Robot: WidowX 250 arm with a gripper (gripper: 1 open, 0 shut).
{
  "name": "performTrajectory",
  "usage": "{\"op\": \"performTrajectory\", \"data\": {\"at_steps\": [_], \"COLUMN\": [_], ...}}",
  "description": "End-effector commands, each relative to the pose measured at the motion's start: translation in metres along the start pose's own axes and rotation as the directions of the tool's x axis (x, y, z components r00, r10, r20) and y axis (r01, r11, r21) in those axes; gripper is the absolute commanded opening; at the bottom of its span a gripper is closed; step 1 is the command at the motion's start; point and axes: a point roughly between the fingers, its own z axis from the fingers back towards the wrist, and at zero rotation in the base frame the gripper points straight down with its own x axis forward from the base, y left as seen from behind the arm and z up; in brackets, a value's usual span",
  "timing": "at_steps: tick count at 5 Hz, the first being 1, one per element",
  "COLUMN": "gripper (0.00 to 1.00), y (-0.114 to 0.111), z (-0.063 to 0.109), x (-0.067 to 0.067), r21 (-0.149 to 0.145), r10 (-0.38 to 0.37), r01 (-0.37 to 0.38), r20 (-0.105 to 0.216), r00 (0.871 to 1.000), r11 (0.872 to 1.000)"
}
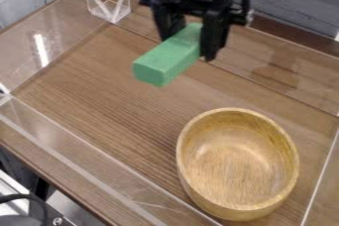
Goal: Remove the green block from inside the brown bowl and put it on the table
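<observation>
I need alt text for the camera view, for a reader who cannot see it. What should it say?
A black robot gripper holds a green block in its jaws, in the air above a brown wooden table. An empty light-brown wooden bowl stands at the lower right, apart from the block. Low clear plastic walls border the table.

the table (99, 106) is a brown wood-grain top that fills most of the frame, running from the upper left down to the lower right. low clear plastic walls (59, 136) border it along the left and lower edges, and a clear plastic piece (109, 2) stands at the upper left. the brown bowl (244, 163) sits directly on the wood at the lower right, upright, round and shallow with a thick rim, its inside bare
</observation>
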Motion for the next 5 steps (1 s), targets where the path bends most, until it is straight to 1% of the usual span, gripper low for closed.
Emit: {"op": "performTrajectory", "data": {"at_steps": [1,2,3,4,5], "gripper": [0.0,0.0,0.0,0.0,0.0], "y": [0.022,0.048,0.076,0.097,0.1], "z": [0.004,-0.008,-0.017,-0.027,-0.042], "x": [-0.005,-0.012,-0.013,-0.009,-0.007], "r21": [-0.008,-0.006,0.003,0.01,0.015], "r10": [-0.046,-0.082,-0.083,-0.083,-0.083], "r01": [0.046,0.083,0.083,0.083,0.081], "r20": [0.057,0.084,0.11,0.123,0.126], "r00": [0.997,0.993,0.99,0.989,0.989], "r11": [0.999,0.997,0.997,0.997,0.997]}}
